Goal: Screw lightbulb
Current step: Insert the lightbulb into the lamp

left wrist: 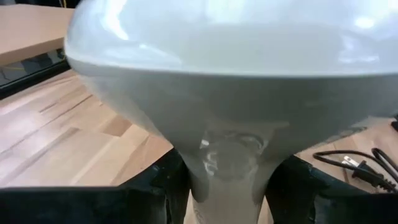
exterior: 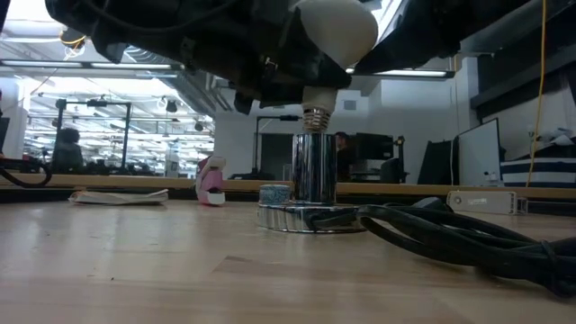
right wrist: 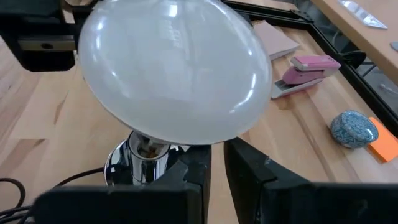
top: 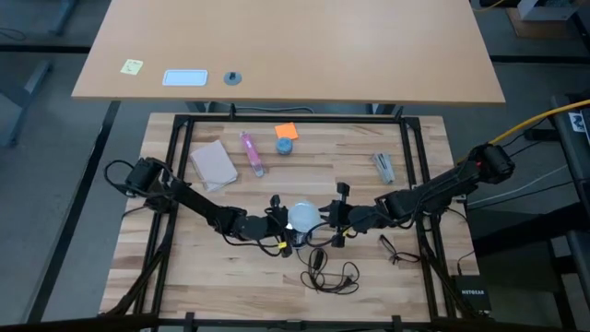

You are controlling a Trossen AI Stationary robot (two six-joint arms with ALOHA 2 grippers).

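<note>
Both arms meet near desk centre, w/ the lightbulb between them. The bulb sits tilted above the lamp base: in the low view its threaded metal end hangs just over the top of the chrome post, looks not seated yet, thread fully visible.

Left gripper comes in from the left side. In the left wrist view its fingers sit on either side of the bulb's narrow neck, part-open and closed onto it, so left has hold of the bulb.

Right gripper comes in from the right, just beside the globe. In the right wrist view its fingers are nearly together, only a thin gap, sitting below the globe and in front of the chrome post. Can't tell if they touch the bulb or post; nothing seen pinched between them.

Black cord trails from the base toward the near desk edge, plug visible in the left wrist view.

Other stuff further back on the desk, well apart from the arms: pink stapler, small blue round object next to an orange sticky note, tan pad, small grey item. Glasses lie near the right arm.
</note>
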